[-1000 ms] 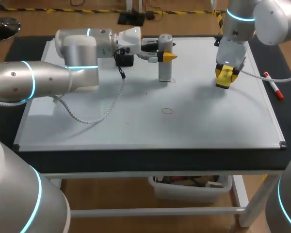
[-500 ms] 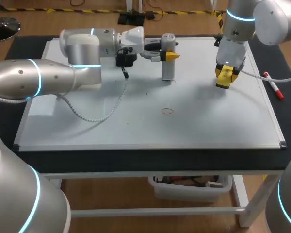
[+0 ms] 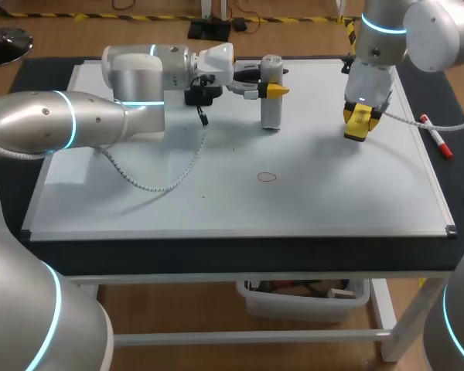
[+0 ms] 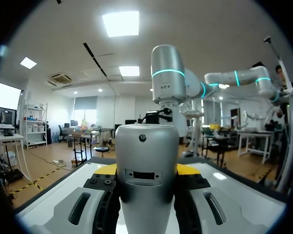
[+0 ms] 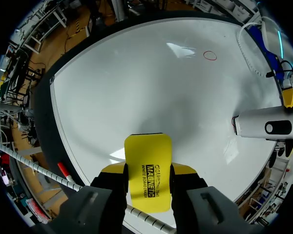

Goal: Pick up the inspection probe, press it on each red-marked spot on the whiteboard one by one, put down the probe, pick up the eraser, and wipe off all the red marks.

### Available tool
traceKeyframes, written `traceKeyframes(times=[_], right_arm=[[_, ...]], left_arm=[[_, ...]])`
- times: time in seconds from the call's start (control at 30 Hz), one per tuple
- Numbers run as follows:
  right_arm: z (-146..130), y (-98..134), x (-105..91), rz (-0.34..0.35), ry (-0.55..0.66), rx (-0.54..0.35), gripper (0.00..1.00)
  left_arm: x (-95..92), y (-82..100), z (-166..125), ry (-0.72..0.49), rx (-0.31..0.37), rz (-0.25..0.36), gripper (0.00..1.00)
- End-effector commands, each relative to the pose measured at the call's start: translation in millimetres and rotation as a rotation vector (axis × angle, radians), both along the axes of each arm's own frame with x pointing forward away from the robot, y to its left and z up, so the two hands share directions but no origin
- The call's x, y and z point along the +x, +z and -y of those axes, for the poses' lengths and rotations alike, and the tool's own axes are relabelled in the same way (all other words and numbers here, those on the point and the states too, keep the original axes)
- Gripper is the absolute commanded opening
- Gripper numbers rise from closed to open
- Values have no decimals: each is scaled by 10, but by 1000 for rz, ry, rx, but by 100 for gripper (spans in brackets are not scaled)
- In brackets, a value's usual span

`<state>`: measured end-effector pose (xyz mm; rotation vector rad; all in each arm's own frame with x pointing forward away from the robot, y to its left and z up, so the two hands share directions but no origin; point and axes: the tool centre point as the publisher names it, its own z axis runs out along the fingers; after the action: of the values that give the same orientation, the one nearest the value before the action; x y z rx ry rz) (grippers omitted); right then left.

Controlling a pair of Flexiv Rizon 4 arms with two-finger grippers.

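Observation:
The grey cylindrical probe (image 3: 271, 93) stands upright on the whiteboard (image 3: 340, 201) near its far edge, with my left gripper (image 3: 267, 90) shut on its upper part from the side. In the left wrist view the probe (image 4: 146, 170) fills the gap between the fingers. One red circle (image 3: 267, 176) is drawn mid-board, in front of the probe. My right gripper (image 3: 357, 117) is shut on the yellow eraser (image 3: 356, 124), held just above the board's far right. The right wrist view shows the eraser (image 5: 147, 165) between the fingers, the red circle (image 5: 210, 55) and the probe (image 5: 263, 127) ahead.
A red marker pen (image 3: 436, 137) lies on the black mat right of the board, also visible as the pen (image 5: 63, 170) beside my right gripper. A white coiled cable (image 3: 162, 182) hangs from my left arm over the board's left half.
My left arm has carried the probe a little to the right along the far part of the board. The right arm and eraser have not moved.

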<state>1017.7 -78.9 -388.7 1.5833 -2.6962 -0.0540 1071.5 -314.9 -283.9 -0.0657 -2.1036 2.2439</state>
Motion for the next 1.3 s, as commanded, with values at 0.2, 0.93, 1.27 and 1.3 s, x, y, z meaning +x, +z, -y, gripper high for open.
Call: traceKeyframes(times=[0.2,0.93,1.27,1.3], right_arm=[[6,9,8,-1,3,-3,0],[6,9,8,-1,3,-3,0],[6,9,8,-1,3,-3,0],[6,9,8,-1,3,-3,0]], left_arm=[[38,-29,26,-18,4,-6,0],[21,63,-14,-11,12,-13,0],[-3,262,-598,135,22,10,0],[-15,277,-666,152,14,11,0]])
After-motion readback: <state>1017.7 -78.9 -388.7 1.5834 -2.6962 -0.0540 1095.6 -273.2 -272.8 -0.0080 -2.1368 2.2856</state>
